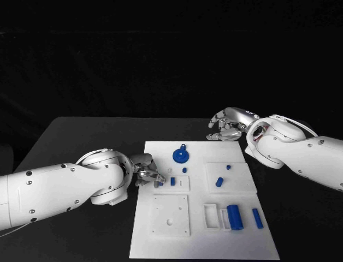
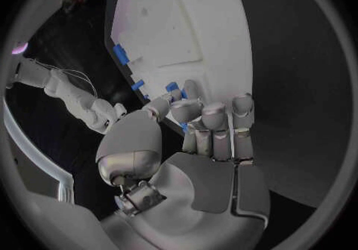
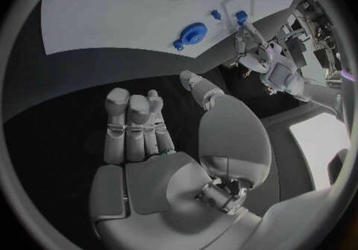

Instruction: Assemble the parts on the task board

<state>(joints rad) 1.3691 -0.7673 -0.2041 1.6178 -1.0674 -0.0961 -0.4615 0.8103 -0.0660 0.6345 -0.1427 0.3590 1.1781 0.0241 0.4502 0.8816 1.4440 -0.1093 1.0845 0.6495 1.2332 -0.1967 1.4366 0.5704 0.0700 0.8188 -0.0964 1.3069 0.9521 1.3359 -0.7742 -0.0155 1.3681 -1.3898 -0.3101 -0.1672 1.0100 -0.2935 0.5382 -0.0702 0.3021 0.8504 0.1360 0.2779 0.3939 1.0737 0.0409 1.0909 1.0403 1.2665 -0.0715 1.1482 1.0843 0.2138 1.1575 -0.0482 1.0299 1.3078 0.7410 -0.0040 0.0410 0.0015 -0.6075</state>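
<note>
Partly open above a small blue part [image 1: 159, 183], your left hand [image 1: 146, 173] sits at the task board [image 1: 203, 243] left edge. Your right hand [image 1: 229, 124] hangs curled and empty past the far edge, apart from the blue gear [image 1: 182, 156]. You count six loose blue pieces; bare table [image 1: 85, 136] surrounds the board.
</note>
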